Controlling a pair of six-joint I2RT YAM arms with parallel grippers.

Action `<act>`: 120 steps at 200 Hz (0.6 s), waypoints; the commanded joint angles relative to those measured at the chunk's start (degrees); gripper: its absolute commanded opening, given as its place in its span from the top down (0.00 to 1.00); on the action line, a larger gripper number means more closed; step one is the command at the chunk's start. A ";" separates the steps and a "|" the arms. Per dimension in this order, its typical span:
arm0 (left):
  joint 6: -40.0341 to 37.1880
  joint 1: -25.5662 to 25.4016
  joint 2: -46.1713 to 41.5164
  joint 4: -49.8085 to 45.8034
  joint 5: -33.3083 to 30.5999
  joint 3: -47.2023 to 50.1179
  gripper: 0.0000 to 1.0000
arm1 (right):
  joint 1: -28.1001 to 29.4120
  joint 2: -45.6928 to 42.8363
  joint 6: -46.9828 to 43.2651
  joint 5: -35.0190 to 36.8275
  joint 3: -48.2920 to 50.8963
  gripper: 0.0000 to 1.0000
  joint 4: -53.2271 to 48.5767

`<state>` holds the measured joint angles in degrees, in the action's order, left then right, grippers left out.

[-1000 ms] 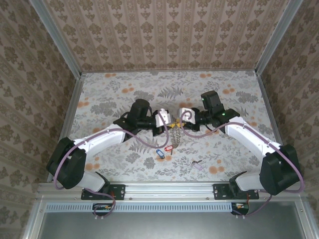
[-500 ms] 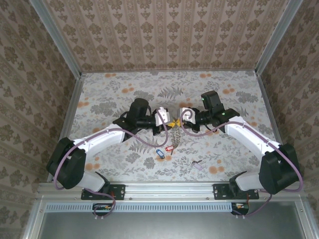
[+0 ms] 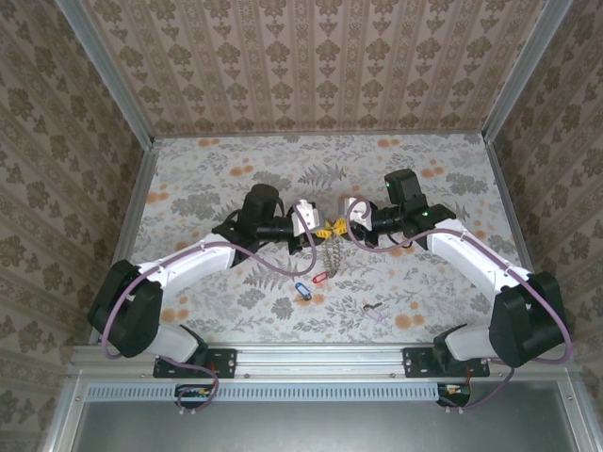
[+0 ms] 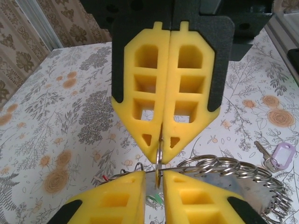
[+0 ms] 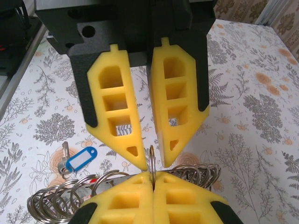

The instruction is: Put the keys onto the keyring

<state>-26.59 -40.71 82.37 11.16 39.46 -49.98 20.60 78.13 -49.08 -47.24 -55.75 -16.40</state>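
Judging by how things lie, I put this job near its beginning. Both arms meet over the middle of the table (image 3: 207,179), and the keyring (image 3: 330,256) hangs between them, its grey bunch drooping just below where they meet. My right gripper (image 5: 153,177) is clamped tight on a thin loop of it, with the wire pinched in the seam. My left gripper (image 4: 155,174) faces it tip to tip, jaws only a sliver apart, with the same loop standing in the gap. I judge it is not pinching the wire, though the gap is small.

Only the red-tagged key is on the ring that I can see. The blue-tagged key (image 3: 301,290) lies on the table, just below the hanging bunch. The purple-tagged key (image 3: 375,312) lies apart to the right, nearer the arm bases. So the ring is up and held. What is left, as I read it, is opening the loop, fetching each remaining key and threading it on.
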 commanded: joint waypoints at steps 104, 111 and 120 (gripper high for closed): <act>1.63 0.41 -0.01 2.55 1.91 -0.56 0.92 | -0.60 -0.34 2.54 -6.27 0.20 1.00 3.42; 1.63 0.39 -0.06 2.53 1.93 -0.60 0.93 | -0.59 -0.26 2.66 -6.44 0.20 1.00 3.47; 1.63 0.37 -0.10 2.45 2.02 -0.58 0.95 | -0.62 -0.25 2.89 -6.50 0.19 1.00 3.69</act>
<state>-25.19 -40.73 82.54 13.21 40.32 -49.98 20.01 78.13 -47.33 -48.95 -55.75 -15.16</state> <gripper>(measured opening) 0.075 0.060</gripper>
